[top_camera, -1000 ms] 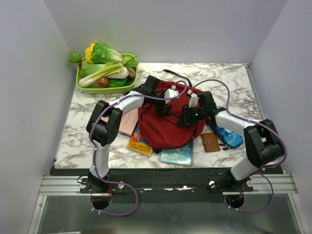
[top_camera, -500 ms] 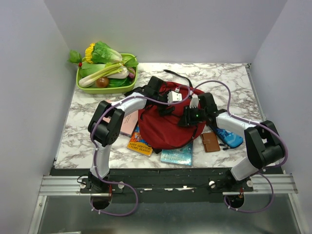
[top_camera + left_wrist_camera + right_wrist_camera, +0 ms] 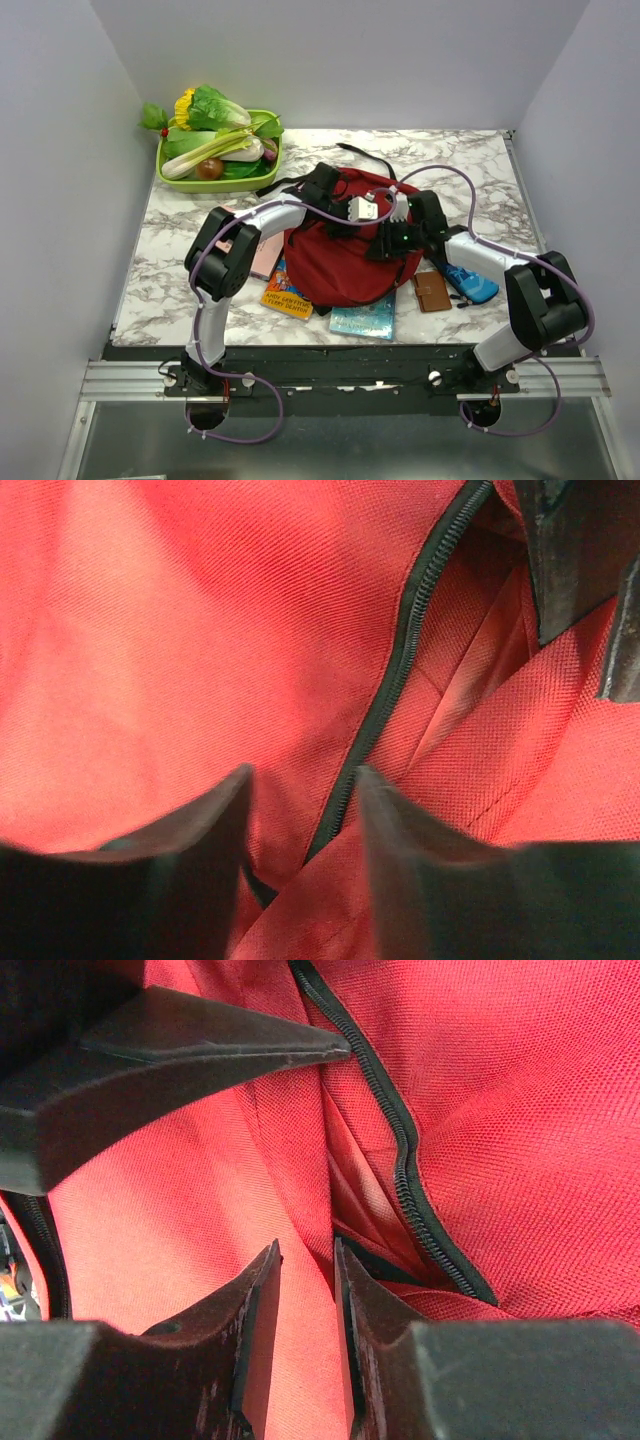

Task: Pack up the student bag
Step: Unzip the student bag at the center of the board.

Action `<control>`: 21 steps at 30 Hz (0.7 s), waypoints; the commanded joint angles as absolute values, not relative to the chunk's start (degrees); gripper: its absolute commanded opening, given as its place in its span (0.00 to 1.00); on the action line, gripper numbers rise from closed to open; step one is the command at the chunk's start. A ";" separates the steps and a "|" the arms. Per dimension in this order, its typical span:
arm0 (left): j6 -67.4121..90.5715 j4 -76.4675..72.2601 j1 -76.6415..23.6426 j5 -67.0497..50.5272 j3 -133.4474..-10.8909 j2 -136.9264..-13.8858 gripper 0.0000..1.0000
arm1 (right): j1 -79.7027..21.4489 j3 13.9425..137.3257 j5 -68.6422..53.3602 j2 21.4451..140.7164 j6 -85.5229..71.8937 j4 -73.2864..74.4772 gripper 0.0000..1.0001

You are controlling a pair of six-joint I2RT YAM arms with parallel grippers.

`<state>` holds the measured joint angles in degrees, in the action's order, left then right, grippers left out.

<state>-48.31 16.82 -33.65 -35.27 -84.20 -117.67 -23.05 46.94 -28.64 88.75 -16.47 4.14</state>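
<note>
The student bag (image 3: pixel 335 265), dark red with black zipper trim, lies in the middle of the table. Both grippers are down on its upper part, close together. My left gripper (image 3: pixel 352 211) is open in the left wrist view (image 3: pixel 303 780), its fingers standing either side of the black zipper (image 3: pixel 400 650) and a fold of red cloth. My right gripper (image 3: pixel 386 238) has narrow jaws (image 3: pixel 306 1250) closing on a fold of the bag's red fabric beside the zipper (image 3: pixel 400 1150). The left gripper's finger (image 3: pixel 180 1050) reaches in from the upper left of the right wrist view.
A green tray (image 3: pixel 170 180) of vegetables stands at the back left. A pink book (image 3: pixel 265 255), an orange book (image 3: pixel 287 297) and a teal book (image 3: pixel 363 322) poke out from under the bag. A brown wallet (image 3: pixel 432 291) and a blue pencil case (image 3: pixel 470 282) lie to its right.
My left gripper has moved only slightly at the top of the bag and its jaws have narrowed. The right gripper's jaws have closed a little on the fabric.
</note>
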 commanded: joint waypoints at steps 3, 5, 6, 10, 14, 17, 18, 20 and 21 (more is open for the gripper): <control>-46.15 14.15 -36.03 -29.71 -82.35 -119.62 0.31 | -23.55 45.36 -27.86 85.78 -16.70 7.29 0.35; -46.40 14.41 -36.30 -29.53 -82.44 -119.71 0.31 | -23.55 45.00 -27.95 85.17 -16.44 7.73 0.35; -46.84 14.76 -36.39 -29.36 -82.53 -119.79 0.31 | -23.55 44.56 -27.86 84.64 -16.35 7.82 0.35; -48.87 16.61 -37.00 -29.36 -82.44 -119.80 0.20 | -23.55 43.68 -27.69 83.94 -16.44 8.00 0.34; -43.70 14.85 -36.57 -28.82 -83.14 -119.45 0.00 | -23.47 42.89 -27.34 82.97 -16.35 8.44 0.34; -35.53 13.89 -35.86 -29.44 -85.07 -118.74 0.00 | -23.55 42.10 -26.46 82.01 -16.52 8.79 0.34; -31.51 13.54 -35.60 -29.53 -85.60 -118.48 0.00 | -23.55 42.01 -26.19 81.91 -16.52 8.96 0.34; -27.88 12.48 -35.16 -30.93 -87.00 -117.87 0.00 | -23.55 41.92 -25.23 81.48 -16.70 9.23 0.34; -26.47 12.31 -34.72 -31.55 -87.62 -117.69 0.00 | -23.55 41.84 -24.79 81.39 -16.79 9.32 0.34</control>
